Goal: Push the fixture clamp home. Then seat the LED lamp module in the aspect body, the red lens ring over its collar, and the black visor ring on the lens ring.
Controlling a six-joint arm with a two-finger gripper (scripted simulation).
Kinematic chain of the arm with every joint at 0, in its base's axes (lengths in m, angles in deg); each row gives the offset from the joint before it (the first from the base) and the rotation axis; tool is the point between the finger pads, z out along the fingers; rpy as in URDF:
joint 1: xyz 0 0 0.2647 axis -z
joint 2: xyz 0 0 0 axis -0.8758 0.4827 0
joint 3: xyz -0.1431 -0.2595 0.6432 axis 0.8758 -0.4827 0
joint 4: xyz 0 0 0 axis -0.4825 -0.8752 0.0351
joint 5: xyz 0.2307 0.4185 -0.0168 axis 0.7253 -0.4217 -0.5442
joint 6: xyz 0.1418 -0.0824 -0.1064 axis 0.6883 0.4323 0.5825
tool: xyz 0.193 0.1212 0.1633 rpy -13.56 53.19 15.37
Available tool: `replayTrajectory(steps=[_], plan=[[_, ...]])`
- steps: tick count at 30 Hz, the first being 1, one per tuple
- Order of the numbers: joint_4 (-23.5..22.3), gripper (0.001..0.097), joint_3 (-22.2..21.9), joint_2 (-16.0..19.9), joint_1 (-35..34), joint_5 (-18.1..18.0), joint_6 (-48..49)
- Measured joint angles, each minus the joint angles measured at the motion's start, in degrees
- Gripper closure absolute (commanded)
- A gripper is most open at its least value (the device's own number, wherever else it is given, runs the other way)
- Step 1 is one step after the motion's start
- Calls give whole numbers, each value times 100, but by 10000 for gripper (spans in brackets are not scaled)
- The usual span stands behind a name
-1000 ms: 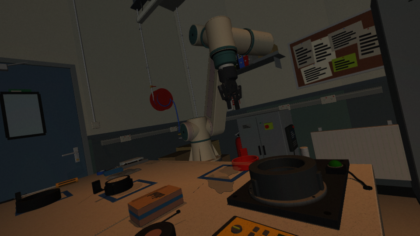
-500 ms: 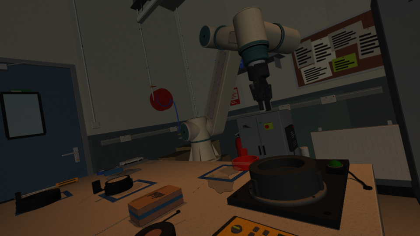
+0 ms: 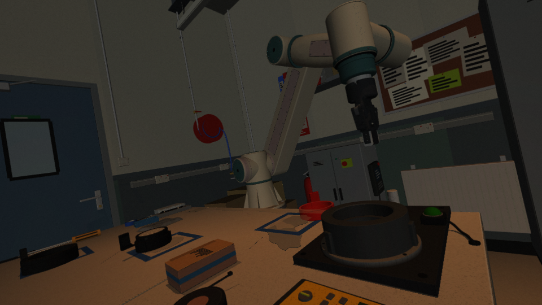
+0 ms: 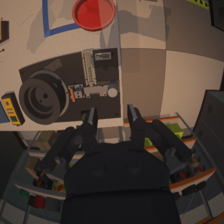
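The fixture clamp (image 4: 91, 91) is a grey metal slide with a round knob, lying on the black base plate beside the aspect body. The aspect body (image 3: 369, 227) (image 4: 41, 99) is a dark hollow cylinder standing on that plate. The red lens ring (image 3: 315, 209) (image 4: 94, 13) lies on the table behind the plate, at the corner of a blue taped square. The LED lamp module (image 3: 152, 239) sits in another taped square on the left. The black visor ring (image 3: 49, 258) lies at the far left. My gripper (image 3: 370, 139) (image 4: 111, 116) hangs high above the plate, open and empty.
Behind the table stand the arm's base, a grey cabinet (image 3: 339, 172) and a white radiator. A cardboard box (image 3: 201, 263) lies at the front centre. A yellow handheld meter (image 3: 322, 296) (image 4: 11, 108) lies at the front edge. A green button (image 3: 433, 211) sits on the plate's far corner.
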Motion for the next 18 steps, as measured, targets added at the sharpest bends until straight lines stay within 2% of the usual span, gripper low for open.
replayTrajectory(steps=[18], plan=[[0, 451, 287, 169, -51, -116, 51]])
